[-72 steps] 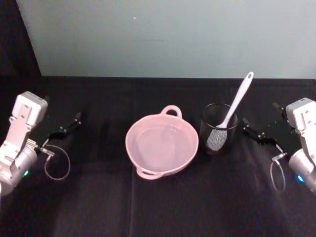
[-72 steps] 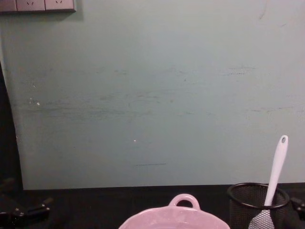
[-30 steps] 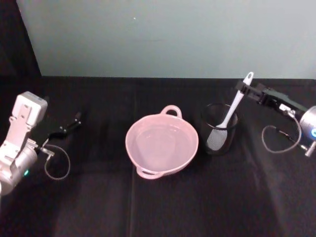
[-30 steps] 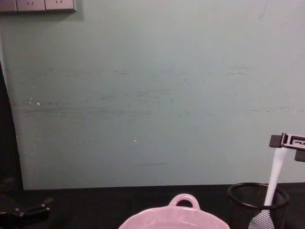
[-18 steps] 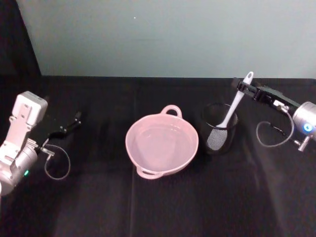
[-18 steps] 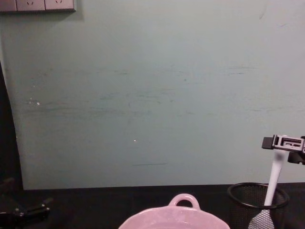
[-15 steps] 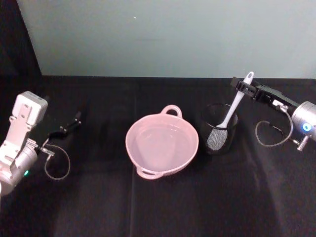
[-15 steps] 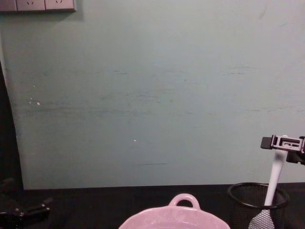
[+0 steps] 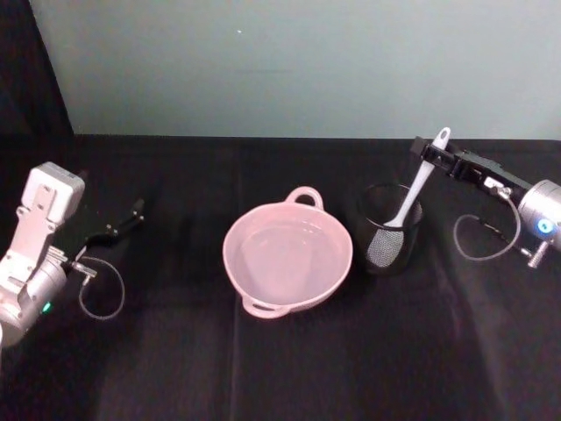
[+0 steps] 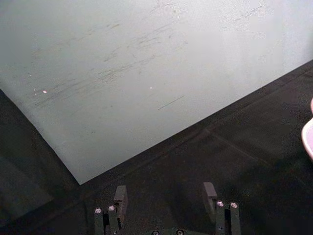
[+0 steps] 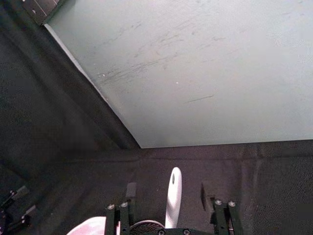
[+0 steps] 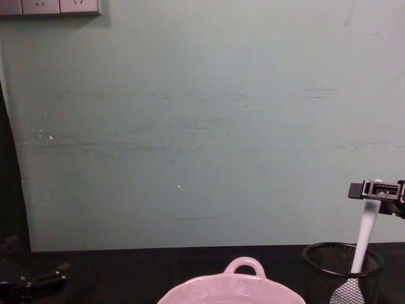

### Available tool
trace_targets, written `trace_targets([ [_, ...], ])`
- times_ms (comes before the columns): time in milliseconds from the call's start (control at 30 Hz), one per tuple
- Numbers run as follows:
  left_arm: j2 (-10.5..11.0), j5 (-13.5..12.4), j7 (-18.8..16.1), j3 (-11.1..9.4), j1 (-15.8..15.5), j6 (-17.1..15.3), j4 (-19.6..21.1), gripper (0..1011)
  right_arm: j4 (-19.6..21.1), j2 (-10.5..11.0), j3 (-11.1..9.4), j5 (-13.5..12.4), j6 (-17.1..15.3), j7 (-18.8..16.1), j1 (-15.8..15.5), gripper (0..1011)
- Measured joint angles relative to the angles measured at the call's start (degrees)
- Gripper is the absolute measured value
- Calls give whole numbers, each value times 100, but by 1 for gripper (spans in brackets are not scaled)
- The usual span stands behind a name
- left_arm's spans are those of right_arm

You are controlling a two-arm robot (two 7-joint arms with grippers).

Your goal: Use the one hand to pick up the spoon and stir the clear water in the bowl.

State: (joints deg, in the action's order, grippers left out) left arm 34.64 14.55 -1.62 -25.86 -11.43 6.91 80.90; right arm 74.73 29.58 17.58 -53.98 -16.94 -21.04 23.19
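Observation:
The white spoon (image 9: 415, 190) stands tilted in a black mesh cup (image 9: 388, 230), its flat head down inside. My right gripper (image 9: 429, 153) reaches in from the right at the top of the handle. In the right wrist view the spoon (image 11: 172, 198) rises between the two fingers (image 11: 131, 191), which stand apart from it, so the gripper (image 11: 168, 192) is open. From the chest, the right gripper (image 12: 377, 190) sits level with the top of the spoon (image 12: 365, 233). The pink bowl (image 9: 231, 256) holds clear water (image 9: 285, 250), left of the cup. My left gripper (image 9: 123, 222) rests open at the far left.
The table carries a black cloth (image 9: 280, 360), with a pale green wall (image 9: 289, 61) behind it. The bowl's loop handle (image 12: 244, 266) faces the wall. A cable loop (image 9: 101, 289) hangs by the left wrist and another (image 9: 478, 241) by the right wrist.
The right arm has swung up from the right side and brought its open gripper around the top of the spoon handle. Over the last half second it has barely shifted. The left arm is still.

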Motion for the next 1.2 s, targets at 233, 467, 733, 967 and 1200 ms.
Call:
trace_targets([
  [233,0,0,0,0,0,0,0,1011,7,2,-4,2,-9,9,-3,657],
  [467,0,0,0,0,0,0,0,1011,11,2,-8,4,-13,16,-6,433],
  [733,0,0,0,0,0,0,0,1011,17,2,-11,6,-18,20,-10,172],
  [967,0,0,0,0,0,0,0,1011,17,2,-10,5,-19,20,-10,116],
  [1200,0,0,0,0,0,0,0,1011,406,236,153,228,269,-6,-47,116],
])
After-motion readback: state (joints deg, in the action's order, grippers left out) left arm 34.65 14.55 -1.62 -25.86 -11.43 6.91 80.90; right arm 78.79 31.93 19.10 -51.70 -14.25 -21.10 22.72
